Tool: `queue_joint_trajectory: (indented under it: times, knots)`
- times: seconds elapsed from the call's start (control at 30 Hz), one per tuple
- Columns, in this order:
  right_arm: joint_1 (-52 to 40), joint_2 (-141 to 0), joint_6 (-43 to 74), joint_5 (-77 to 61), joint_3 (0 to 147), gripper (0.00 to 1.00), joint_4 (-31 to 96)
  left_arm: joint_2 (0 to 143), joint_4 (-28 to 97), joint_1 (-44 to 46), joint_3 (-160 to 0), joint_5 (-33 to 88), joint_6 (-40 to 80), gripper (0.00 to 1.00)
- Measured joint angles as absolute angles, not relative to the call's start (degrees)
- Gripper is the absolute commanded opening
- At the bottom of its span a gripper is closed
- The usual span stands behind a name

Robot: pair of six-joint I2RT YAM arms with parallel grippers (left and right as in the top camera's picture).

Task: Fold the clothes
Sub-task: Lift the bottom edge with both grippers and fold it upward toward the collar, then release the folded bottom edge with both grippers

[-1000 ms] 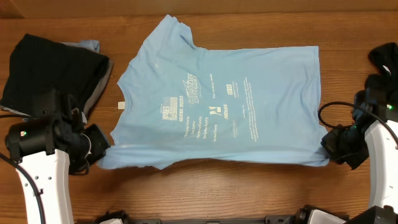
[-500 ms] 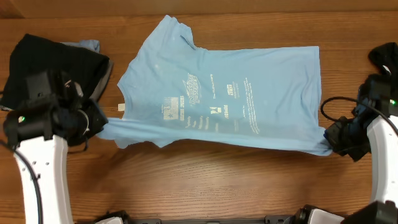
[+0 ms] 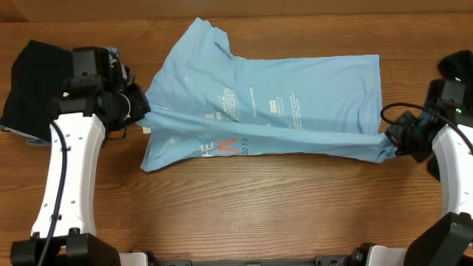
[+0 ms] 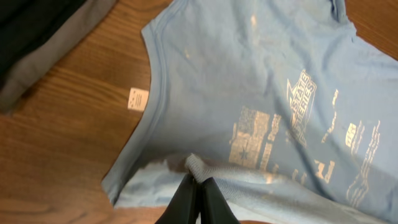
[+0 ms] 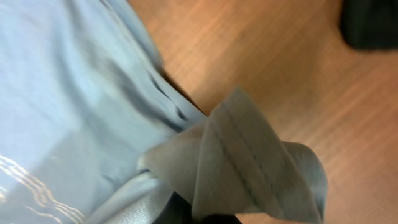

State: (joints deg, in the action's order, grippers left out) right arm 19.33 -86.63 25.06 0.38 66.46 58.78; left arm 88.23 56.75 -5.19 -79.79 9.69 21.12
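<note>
The light blue T-shirt lies across the table's middle, neck to the left, white print up. Its near edge is lifted and drawn over toward the far side, so red-and-white lettering on the underside shows. My left gripper is shut on the near left corner of the shirt; in the left wrist view its black fingers pinch the cloth. My right gripper is shut on the near right hem corner, and the hem drapes over its fingers and hides most of them.
A black garment on a grey one lies at the far left, just behind my left arm. A dark object sits at the right edge. A white neck label pokes out onto the wooden table.
Both grippers have raised the shirt's near edge and carried it toward the far side. The left arm swung furthest, up beside the black garment. The underside's red lettering has come into view.
</note>
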Motion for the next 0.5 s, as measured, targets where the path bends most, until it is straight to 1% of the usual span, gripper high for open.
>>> queue_joint_trajectory:
  times: [0.2, 0.37, 0.5]
  knots:
    - [14.46, -86.65, 24.16, -0.14, 66.61, 0.04, 52.16, 88.75, 54.28, -4.75, -79.88, 7.86, 21.1, 0.04]
    - [10.35, -88.75, 24.12, 1.17, 66.76, 0.04, 50.61, 89.65, 52.73, -3.66, -79.88, 5.65, 21.08, 0.04]
    - [9.34, -92.27, 24.1, 2.39, 66.78, 0.04, 49.12, 92.14, 51.79, -2.33, -79.9, 4.32, 21.04, 0.04]
